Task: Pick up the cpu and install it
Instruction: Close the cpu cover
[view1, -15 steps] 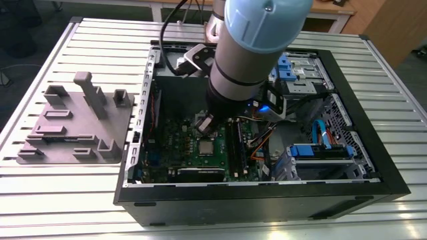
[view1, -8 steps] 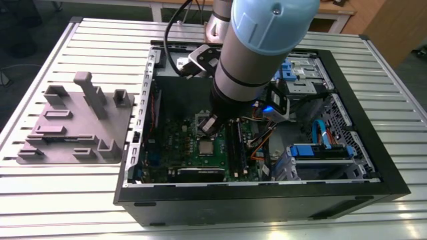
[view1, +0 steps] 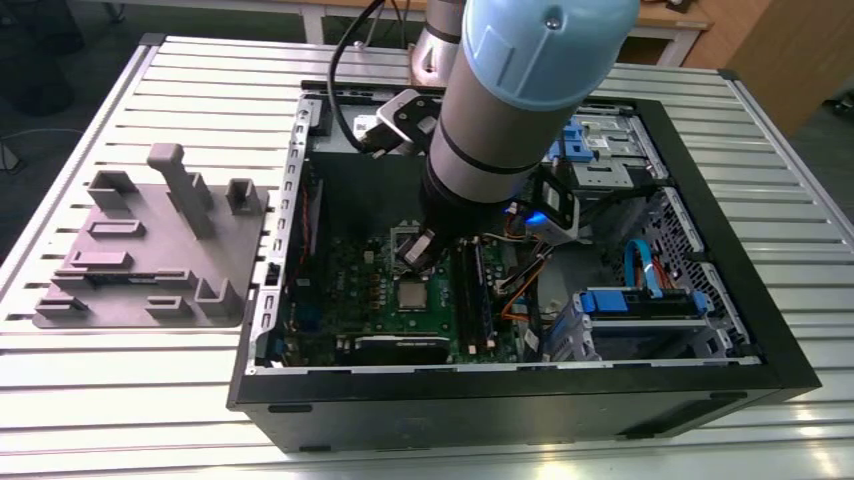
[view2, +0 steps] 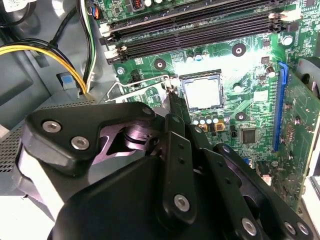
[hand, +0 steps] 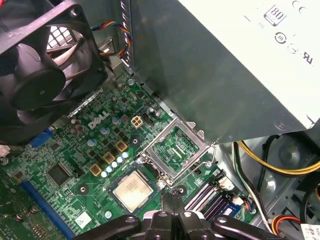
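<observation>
A matte black metal gripper (hand: 171, 200) with bolted linkage arms hangs over the small square cpu (hand: 133, 189), its narrow fingers pressed together and holding nothing. The cpu, its top a dull silvery grey, lies flat in its socket on the glossy green motherboard (hand: 75, 165), just beside the fingertips in both wrist views; next to it the hinged metal socket frame (hand: 175, 148) stands open. Beyond sit a round black plastic fan (hand: 42, 75) and a big grey metal box (hand: 225, 75). In the exterior view the black open computer case (view1: 534, 400) rests on a ribbed aluminium table (view1: 160, 390), with a grey plastic plate with upright blocks (view1: 147, 250) at the exterior view's left.
</observation>
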